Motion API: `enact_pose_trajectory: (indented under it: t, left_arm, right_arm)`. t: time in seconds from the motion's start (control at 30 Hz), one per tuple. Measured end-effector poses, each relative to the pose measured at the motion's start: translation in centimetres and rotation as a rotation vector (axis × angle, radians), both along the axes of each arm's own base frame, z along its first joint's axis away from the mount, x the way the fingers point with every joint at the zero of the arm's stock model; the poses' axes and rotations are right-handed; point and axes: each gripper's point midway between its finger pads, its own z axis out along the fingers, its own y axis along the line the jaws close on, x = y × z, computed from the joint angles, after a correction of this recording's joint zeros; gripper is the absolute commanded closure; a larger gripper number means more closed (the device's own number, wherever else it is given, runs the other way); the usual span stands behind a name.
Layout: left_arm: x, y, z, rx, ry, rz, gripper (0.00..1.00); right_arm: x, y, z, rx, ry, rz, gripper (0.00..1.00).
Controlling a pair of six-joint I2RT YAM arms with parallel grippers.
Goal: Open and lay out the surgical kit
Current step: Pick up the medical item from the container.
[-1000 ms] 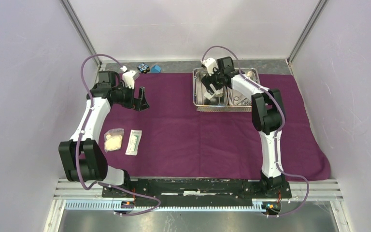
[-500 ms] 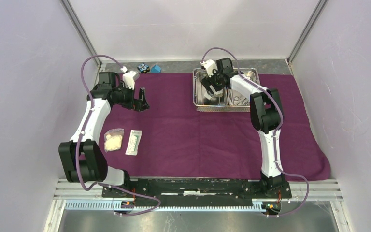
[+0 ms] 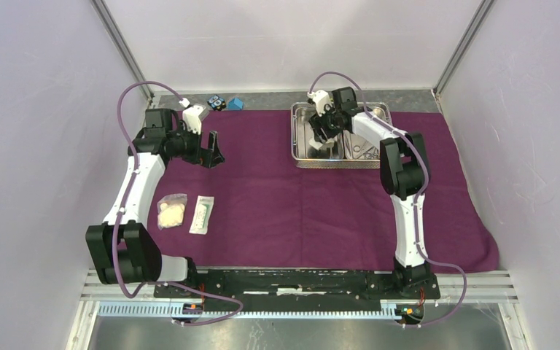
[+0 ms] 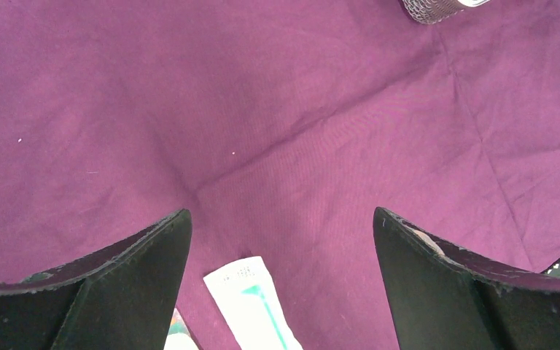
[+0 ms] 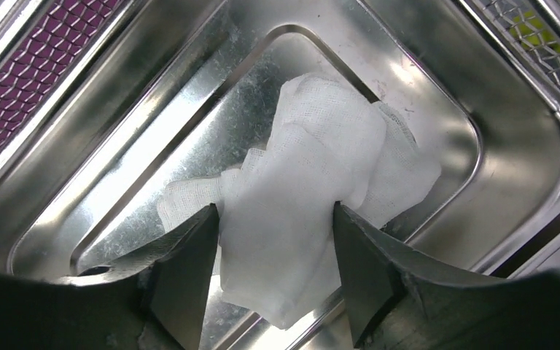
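Observation:
The dark-purple cloth wrap [image 3: 299, 208] lies spread flat on the table. The steel tray [image 3: 296, 138] stands at its far edge. My right gripper [image 3: 322, 137] reaches down into the tray's left compartment [image 5: 153, 87], and its fingers press both sides of a white gauze wad [image 5: 313, 146] that lies on the tray floor. Steel instruments [image 3: 365, 150] lie in the right compartment. My left gripper [image 3: 214, 150] hovers wide open over bare cloth [image 4: 299, 109] with nothing between its fingers. A flat white packet [image 3: 203, 214] [image 4: 251, 306] and a gauze wad in a wrapper [image 3: 171, 212] lie on the cloth at the near left.
Small black [image 3: 216, 102] and blue [image 3: 236, 103] blocks sit on the grey table just past the cloth's far-left edge. A wire-mesh object [image 4: 437, 7] shows at the top of the left wrist view. The cloth hangs unevenly at the right front corner [image 3: 485, 251].
My right gripper's jaws have narrowed onto the gauze wad in the tray, and the wrist has shifted slightly right. The left elbow has drawn back a little.

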Motion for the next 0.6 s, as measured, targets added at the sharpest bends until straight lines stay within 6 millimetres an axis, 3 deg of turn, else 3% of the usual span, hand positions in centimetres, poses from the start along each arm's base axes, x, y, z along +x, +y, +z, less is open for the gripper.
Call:
enact_pose_trajectory:
  t: [0.5,0.6]
  left_arm:
    - [0.02,0.0,0.05,0.0,-0.006,0.0,0.0]
    - [0.1,0.01,0.1,0.001,-0.01,0.0,0.0]
  right_arm:
    - [-0.29,0.2,0.12,0.049,0.025,0.025,0.9]
    - [-0.49,0.36,0.3,0.058,0.032,0.03,0.94]
